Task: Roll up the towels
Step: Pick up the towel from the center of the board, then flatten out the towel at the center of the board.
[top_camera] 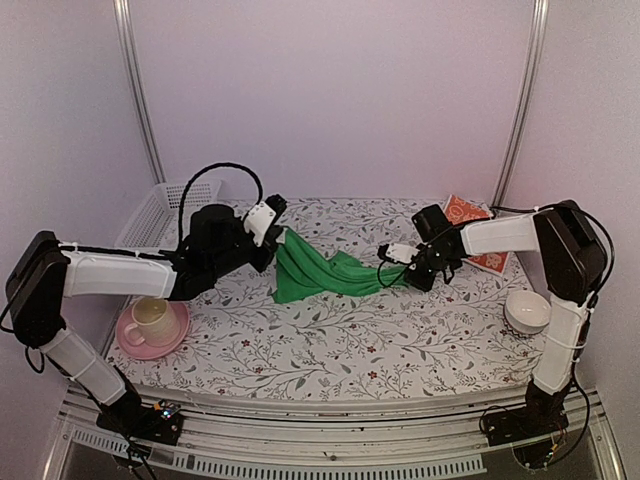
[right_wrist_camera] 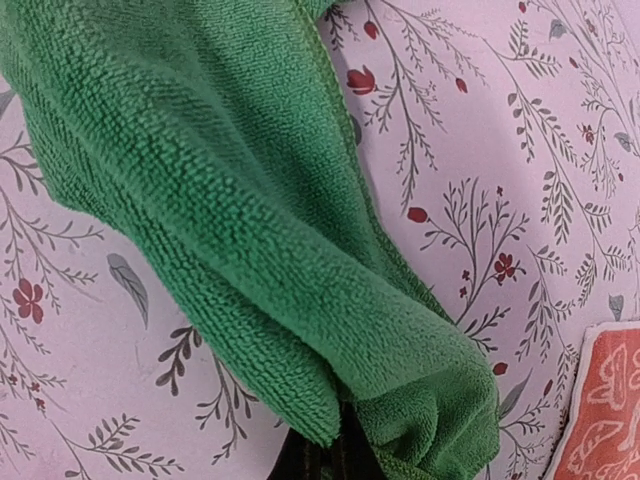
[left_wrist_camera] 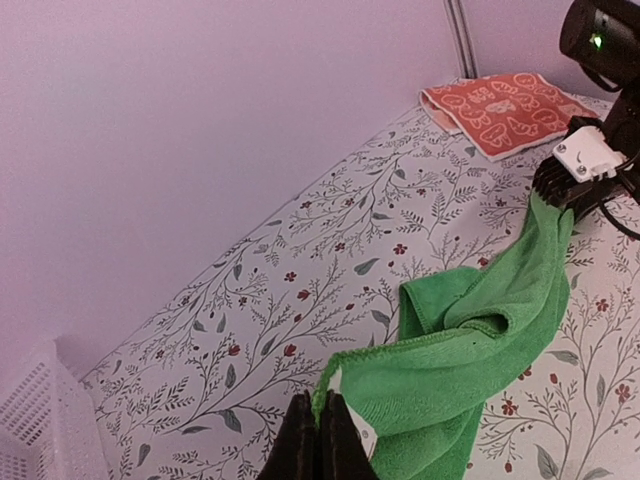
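Over floral tablecloth, left fingers and right fingers pinch green towel.

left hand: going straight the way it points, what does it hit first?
The left hand would push into the green towel it grips, bunched just ahead. Beyond, roughly in line, sits the right hand; depth unclear.

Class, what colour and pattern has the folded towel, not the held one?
Folded towel: orange-red with white leaf-like shapes; best in left wrist view.
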Tool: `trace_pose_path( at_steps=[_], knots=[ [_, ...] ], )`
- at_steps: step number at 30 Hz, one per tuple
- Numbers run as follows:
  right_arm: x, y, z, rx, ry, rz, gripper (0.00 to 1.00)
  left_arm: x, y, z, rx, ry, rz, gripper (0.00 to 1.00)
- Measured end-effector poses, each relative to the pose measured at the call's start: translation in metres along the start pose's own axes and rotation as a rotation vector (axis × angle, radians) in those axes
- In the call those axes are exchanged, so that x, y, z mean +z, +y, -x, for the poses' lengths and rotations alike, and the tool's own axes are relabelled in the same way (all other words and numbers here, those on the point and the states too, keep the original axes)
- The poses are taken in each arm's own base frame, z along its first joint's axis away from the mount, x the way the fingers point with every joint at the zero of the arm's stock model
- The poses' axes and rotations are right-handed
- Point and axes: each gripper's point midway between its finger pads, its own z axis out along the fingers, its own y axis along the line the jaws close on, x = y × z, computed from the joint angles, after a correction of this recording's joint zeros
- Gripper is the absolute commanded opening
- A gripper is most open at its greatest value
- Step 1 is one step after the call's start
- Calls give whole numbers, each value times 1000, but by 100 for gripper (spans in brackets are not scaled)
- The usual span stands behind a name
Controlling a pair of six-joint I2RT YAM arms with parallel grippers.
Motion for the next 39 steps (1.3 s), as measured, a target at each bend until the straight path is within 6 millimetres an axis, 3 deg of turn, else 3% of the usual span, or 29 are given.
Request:
trace_pose_path(
  at_steps=[5,8,11,14,17,19,21,23,28,30,34,36,39],
  knots=[
    [-7,-5,3,16,-9,-18,2,1,1,8,30,-12,7,0],
    [-27,-25,12,53,-25,-98,2,2,8,39,51,-67,37,0],
    [-71,-67,32,125,-90,-262,2,-4,22,79,56,-157,92,0],
    [-138,-107,51,201,-212,-424,2,-20,34,110,57,-235,149,0],
    [-179,-119,58,222,-287,-490,2,-35,43,130,60,-289,200,0],
    [-194,-118,61,217,-323,-503,2,-45,45,135,62,-316,236,0],
    [-194,-107,60,192,-340,-477,2,-51,44,128,71,-312,264,0],
    [-181,-85,54,149,-327,-413,2,-56,40,112,79,-290,292,0],
    [-144,-9,52,0,-289,-189,4,-62,34,61,114,-196,368,0],
    [-138,16,61,-60,-299,-124,14,-65,37,49,126,-172,418,0],
    [-122,54,70,-147,-293,-18,46,-69,47,41,152,-152,529,0],
    [-117,66,68,-172,-283,31,55,-70,49,35,167,-143,566,0],
    [-116,68,61,-159,-276,67,58,-71,48,25,189,-124,591,0]
  ],
)
